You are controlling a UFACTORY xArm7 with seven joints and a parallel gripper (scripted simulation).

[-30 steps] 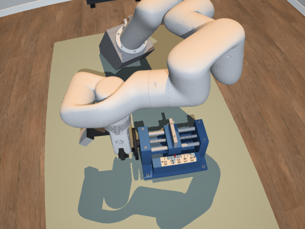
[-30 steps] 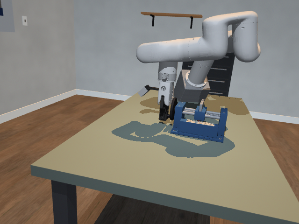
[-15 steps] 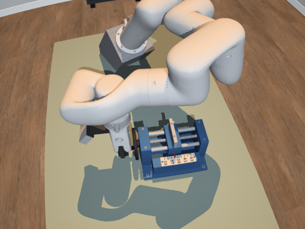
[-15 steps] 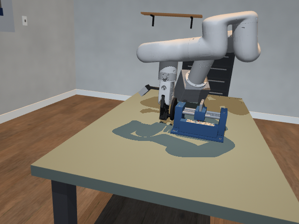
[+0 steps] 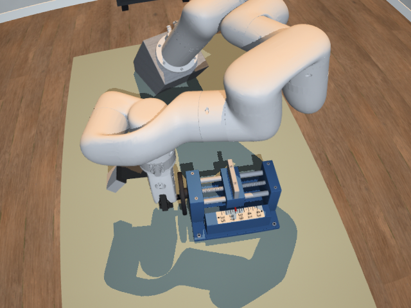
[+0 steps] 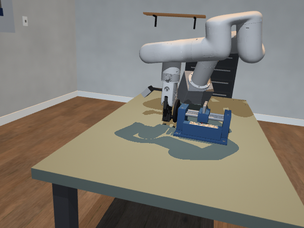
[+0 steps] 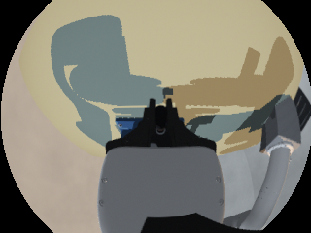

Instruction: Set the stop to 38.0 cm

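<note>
- The tan table (image 6: 147,171) carries the whole setup, with wood floor around it.
- The white arm (image 5: 212,122) bends over the table from a grey base block (image 5: 146,66) and reaches down at the left end of the fixture.
- The blue fixture (image 5: 199,228) sits near the table's middle, with two plain rods and a threaded screw running between its end blocks.
- The stop (image 5: 234,180), a blue carriage with a pale upright plate, sits on the rods around mid-travel.
- The scale strip (image 5: 240,215) reads 35, 37, 39, 41, 43; a red pointer (image 5: 236,209) sits between 37 and 39.
- The black handwheel (image 5: 182,195) stands at the fixture's left end.
- The gripper (image 5: 164,203) is closed on the handwheel's handle.
</note>
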